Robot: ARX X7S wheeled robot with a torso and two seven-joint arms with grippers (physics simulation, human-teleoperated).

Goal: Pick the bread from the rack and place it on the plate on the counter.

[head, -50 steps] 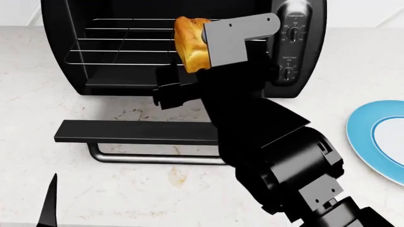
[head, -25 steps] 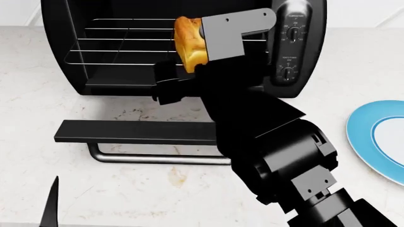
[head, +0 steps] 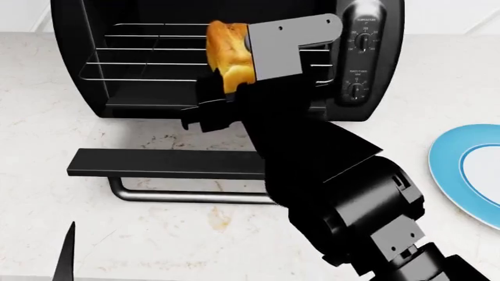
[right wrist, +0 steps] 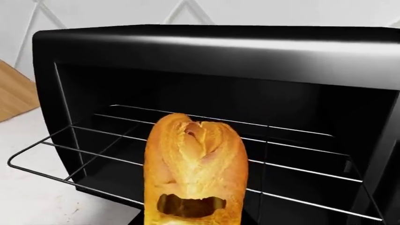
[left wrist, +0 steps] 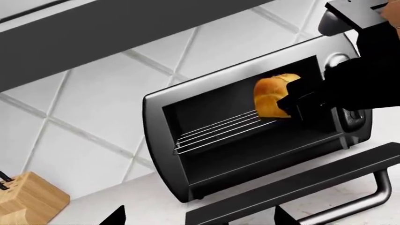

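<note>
The bread [head: 225, 51], a golden-brown loaf, stands on end in the mouth of the black toaster oven, with my right gripper [head: 234, 73] shut on its lower part. In the right wrist view the bread [right wrist: 194, 159] fills the foreground in front of the wire rack [right wrist: 287, 171]. Seen from the left wrist, the bread [left wrist: 272, 96] sits over the right end of the rack [left wrist: 212, 132], its lower end close to the bars. The blue-rimmed plate [head: 444, 170] lies on the counter [head: 156, 240] at far right. My left gripper [left wrist: 200, 220] hangs open and low, away from the oven.
The oven door [head: 164, 164] lies folded down onto the counter with its silver handle [head: 195, 196] toward me. Control knobs [head: 361, 41] sit on the oven's right side. A wooden knife block [left wrist: 28, 200] stands left of the oven, by the tiled wall.
The right gripper has shifted the bread slightly left at the oven's mouth. The right arm's elbow swung a little. The left gripper has barely moved.
</note>
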